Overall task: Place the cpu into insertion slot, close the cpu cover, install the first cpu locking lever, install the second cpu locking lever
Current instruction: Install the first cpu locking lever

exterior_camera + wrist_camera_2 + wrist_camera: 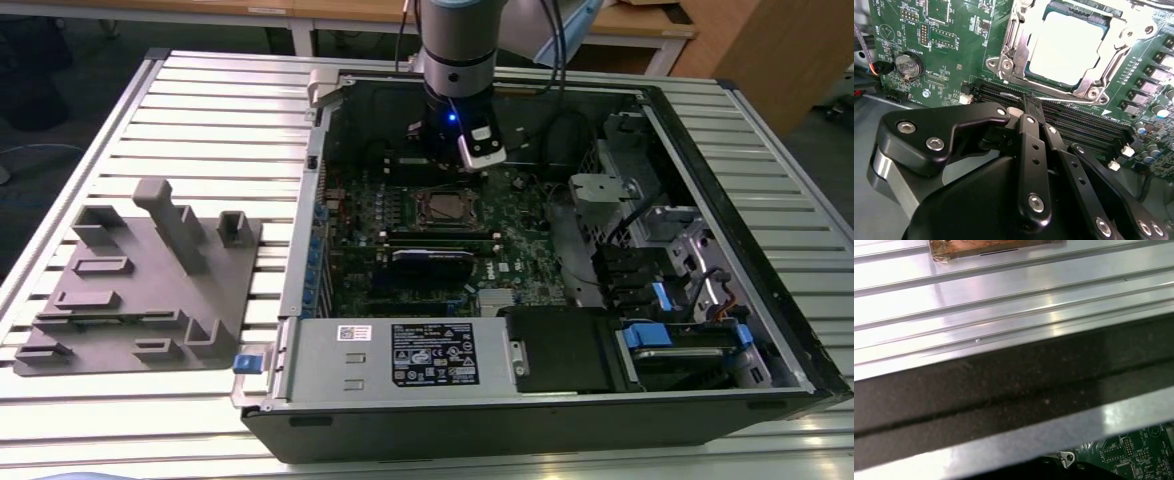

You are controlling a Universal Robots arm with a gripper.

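Hovering on the far side of the insertion slot point(418, 207), gripper point(1030, 101) is pinched closed, nothing visibly held; cpu point(1066, 47) is seated under the lowered cpu cover point(1093, 84), so tips likely sit there for the locking lever point(1010, 94).

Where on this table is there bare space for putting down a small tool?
Bare table slats lie beyond the grey fixture on the exterior view's left, plus a narrow strip between it and the computer case. Inside the case is crowded: motherboard, cables, the gripper.
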